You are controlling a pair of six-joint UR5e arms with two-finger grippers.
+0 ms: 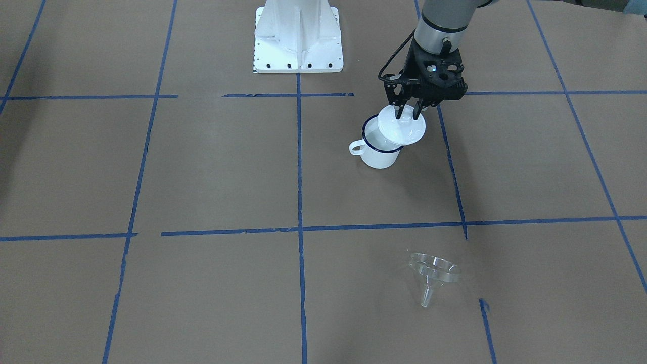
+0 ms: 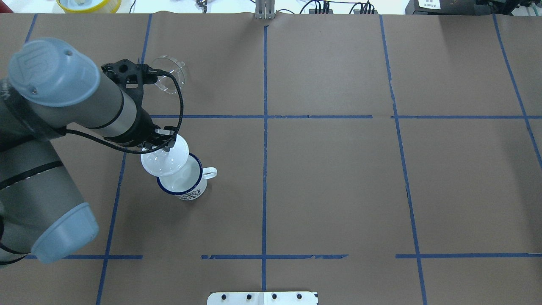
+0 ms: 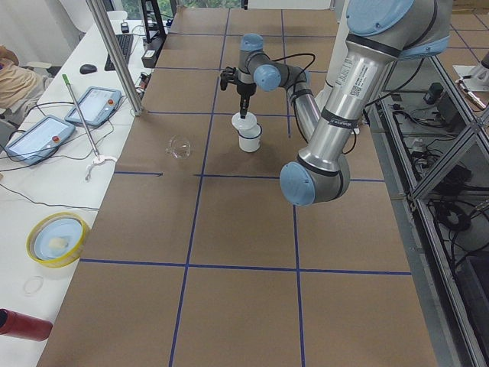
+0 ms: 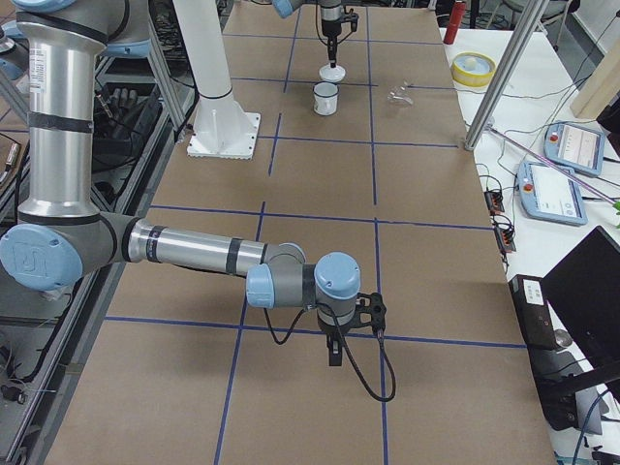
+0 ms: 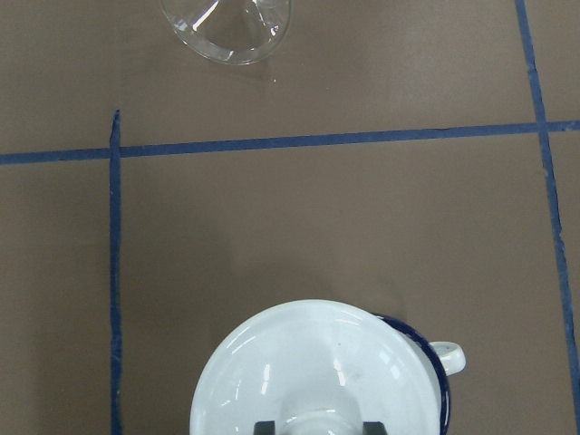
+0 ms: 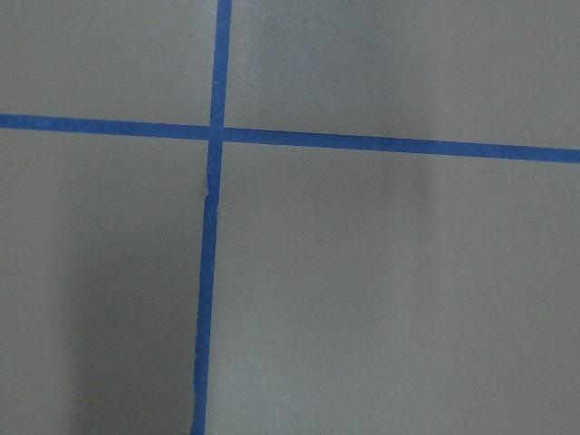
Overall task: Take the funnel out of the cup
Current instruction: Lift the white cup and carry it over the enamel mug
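Note:
The clear funnel (image 1: 434,270) lies on its side on the brown table, apart from the cup; it also shows in the overhead view (image 2: 169,76) and at the top of the left wrist view (image 5: 231,27). The white mug with a dark blue rim (image 1: 376,154) (image 2: 188,186) stands upright, with no funnel in it. My left gripper (image 1: 408,114) is shut on the knob of a white domed lid (image 1: 402,129) (image 5: 308,372), held just above the mug and covering part of its rim. My right gripper (image 4: 334,349) hovers low over bare table far away; whether it is open or shut I cannot tell.
The white robot base (image 1: 298,40) stands at the table's middle edge. A yellow bowl (image 3: 57,237), a red can (image 3: 23,325), tablets and a metal pole (image 3: 114,57) are on the side bench beyond the table. Blue tape lines cross the table.

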